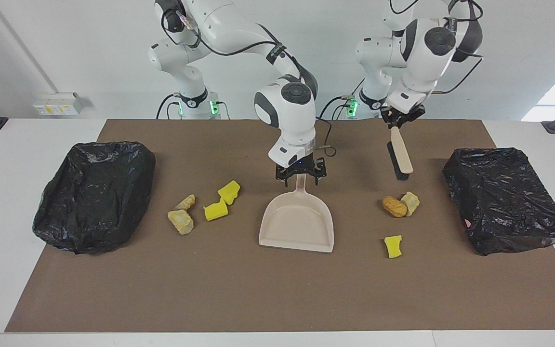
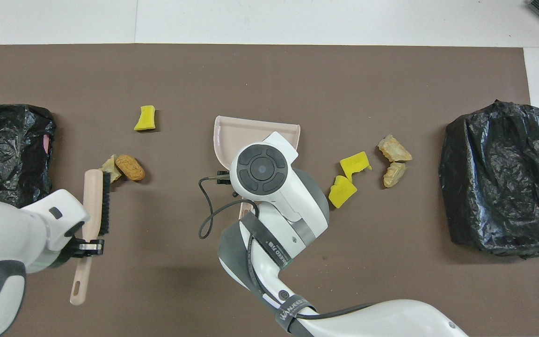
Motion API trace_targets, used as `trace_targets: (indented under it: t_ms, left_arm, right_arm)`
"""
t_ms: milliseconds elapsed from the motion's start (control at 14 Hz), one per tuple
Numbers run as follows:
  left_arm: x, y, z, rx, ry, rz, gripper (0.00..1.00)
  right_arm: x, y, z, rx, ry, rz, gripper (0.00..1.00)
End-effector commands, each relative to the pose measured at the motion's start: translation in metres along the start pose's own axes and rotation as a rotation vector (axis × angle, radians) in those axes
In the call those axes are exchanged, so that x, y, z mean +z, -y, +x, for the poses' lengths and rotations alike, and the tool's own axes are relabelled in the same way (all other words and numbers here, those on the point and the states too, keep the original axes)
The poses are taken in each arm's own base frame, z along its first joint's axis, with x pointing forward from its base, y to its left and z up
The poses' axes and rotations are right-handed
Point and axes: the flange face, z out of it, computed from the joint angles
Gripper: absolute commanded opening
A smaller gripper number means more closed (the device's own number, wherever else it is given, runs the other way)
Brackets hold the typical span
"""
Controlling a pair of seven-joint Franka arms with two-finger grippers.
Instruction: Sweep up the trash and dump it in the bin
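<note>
- Your left gripper [image 1: 399,122] pinches the brush [image 1: 400,155] above the bread lump [image 1: 395,206]
- Right gripper [image 1: 301,176], fingers spread, straddles the dustpan [image 1: 297,226] handle; sponge chunks [image 1: 222,203] at its three o'clock

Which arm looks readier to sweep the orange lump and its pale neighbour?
The left: its gripper holds the brush in the air near that orange lump. The right gripper is at the dustpan handle.
</note>
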Motion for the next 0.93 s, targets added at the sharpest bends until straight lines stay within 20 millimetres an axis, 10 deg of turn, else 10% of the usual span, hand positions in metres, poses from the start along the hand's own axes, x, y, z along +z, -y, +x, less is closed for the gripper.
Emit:
trace_targets:
  t_ms: [0,428,856]
  left_arm:
    - [0.010,0.033,0.053,-0.025,-0.015,-0.003,0.00]
    - [0.000,0.042,0.077,-0.012,-0.020,0.056,0.00]
    - [0.006,0.059,0.107,-0.018,-0.046,0.090,0.00]
  right_arm:
    - [0.020,-0.009,-0.017,-0.002,0.007,-0.037,1.00]
    - [0.021,-0.001,-0.048,-0.036,0.052,-0.069,0.91]
    - [0.016,0.001,-0.052,-0.045,0.071,-0.086,0.33]
